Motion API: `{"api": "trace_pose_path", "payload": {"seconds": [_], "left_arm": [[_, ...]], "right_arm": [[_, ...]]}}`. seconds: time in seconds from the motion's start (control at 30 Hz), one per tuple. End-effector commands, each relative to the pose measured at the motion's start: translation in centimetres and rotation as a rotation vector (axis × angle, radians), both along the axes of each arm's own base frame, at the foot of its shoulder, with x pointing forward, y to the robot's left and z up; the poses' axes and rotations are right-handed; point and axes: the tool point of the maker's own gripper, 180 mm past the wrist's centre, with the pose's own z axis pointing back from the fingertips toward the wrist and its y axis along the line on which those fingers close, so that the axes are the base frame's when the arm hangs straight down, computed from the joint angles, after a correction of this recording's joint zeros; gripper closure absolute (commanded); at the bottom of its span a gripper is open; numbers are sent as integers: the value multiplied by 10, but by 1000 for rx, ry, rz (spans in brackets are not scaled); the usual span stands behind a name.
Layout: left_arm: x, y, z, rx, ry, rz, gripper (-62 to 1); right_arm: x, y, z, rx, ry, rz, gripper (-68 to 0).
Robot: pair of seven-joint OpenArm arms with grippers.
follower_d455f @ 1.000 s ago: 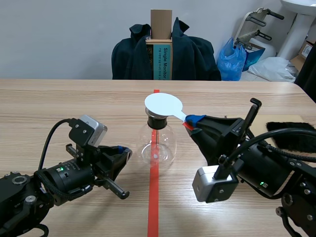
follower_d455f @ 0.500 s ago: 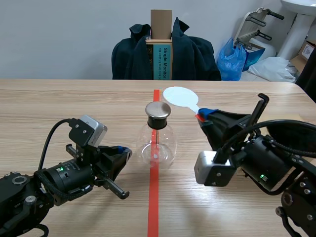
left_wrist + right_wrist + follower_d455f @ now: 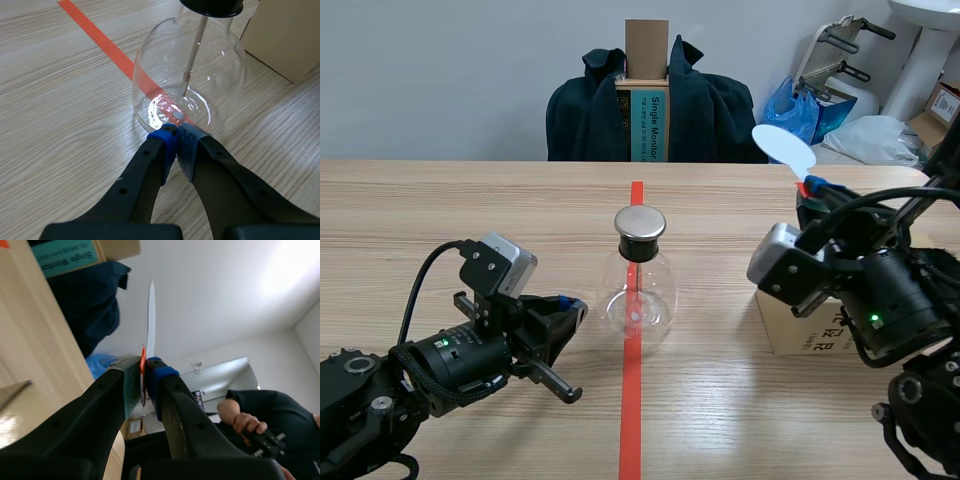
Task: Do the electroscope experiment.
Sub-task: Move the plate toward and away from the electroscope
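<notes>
Scene view gives you the glass electroscope flask (image 3: 638,290) upright on the worktop (image 3: 470,210), on the red tape line between the arms. Your left fingers (image 3: 162,147) are pressed together on nothing, tips just beside the flask's base. Your right fingers (image 3: 161,377) are clamped on the stem of the white disc paddle (image 3: 784,143), raised above the cardboard box (image 3: 790,330), well apart from the flask.

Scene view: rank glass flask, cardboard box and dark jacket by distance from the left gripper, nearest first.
From the left gripper:
1. Glass flask: directly ahead of it, at the middle of the table.
2. Cardboard box: across the red line, beside the right arm.
3. Dark jacket: farthest, beyond the table's far edge.
</notes>
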Motion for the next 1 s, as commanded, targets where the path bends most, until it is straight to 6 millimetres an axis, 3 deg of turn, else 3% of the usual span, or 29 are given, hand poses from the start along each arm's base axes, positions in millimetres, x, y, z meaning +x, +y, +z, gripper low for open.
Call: {"api": "trace_pose_path", "payload": {"seconds": [0.0,0.63,0.97], "left_arm": [[5,-1,10,-26,-27,6,-21],[5,-1,10,-26,-28,6,-21],[4,1,9,-19,-21,6,-21]], "right_arm": [[-3,-9,28,14,-75,-21,-9],[-74,-77,128,129,-254,-176,-9],[-97,-108,138,115,-277,-236,-9]]}}
